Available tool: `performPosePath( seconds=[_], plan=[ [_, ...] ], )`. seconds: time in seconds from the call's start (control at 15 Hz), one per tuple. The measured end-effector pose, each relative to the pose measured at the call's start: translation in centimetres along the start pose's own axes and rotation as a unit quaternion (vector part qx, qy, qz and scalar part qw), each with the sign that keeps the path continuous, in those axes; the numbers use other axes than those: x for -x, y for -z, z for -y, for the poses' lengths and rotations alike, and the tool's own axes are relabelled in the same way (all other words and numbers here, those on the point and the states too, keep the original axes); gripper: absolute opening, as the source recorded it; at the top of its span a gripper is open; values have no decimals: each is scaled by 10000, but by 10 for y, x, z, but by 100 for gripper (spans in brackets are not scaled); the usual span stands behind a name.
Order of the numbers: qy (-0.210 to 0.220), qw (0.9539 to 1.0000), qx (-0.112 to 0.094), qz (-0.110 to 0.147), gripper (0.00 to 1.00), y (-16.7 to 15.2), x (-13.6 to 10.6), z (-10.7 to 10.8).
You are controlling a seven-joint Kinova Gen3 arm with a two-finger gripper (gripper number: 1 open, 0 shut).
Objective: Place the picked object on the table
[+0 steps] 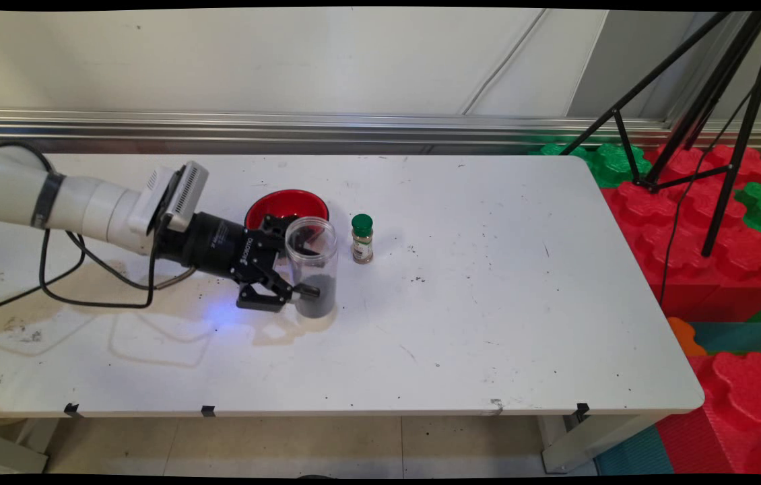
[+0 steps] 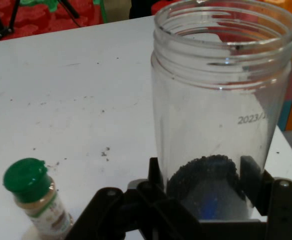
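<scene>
Gripping a clear ribbed plastic jar [image 1: 313, 269] low between its black fingers, end effector [image 1: 300, 269] lying sideways, dark granules in the jar's base, glossy red round bowl [image 1: 286, 204] behind toward the counter's [image 1: 488, 323] far edge, small green-capped spice bottle [image 1: 361, 238] just beside.

I see a scuffed, stained white surface [image 1: 488, 323] in front of a pale paneled wall [image 1: 252, 60] with a metal rail [image 1: 286, 124] along its base. At right, red and green foam blocks [image 1: 690, 222] sit under a black tripod [image 1: 710, 101]. Beige floor tiles [image 1: 286, 444] show below.
</scene>
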Motion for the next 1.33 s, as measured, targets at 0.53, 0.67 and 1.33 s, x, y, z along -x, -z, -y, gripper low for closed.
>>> performPosePath(
  seconds=[0.53, 0.67, 1.33],
  plan=[
    [220, 9997, -12, -71, 0, 1, 18, -10],
    [273, 9996, -28, -66, 0, 5, 23, -11],
    [470, 9988, -129, 57, 0, 44, 50, -19]
  ],
)
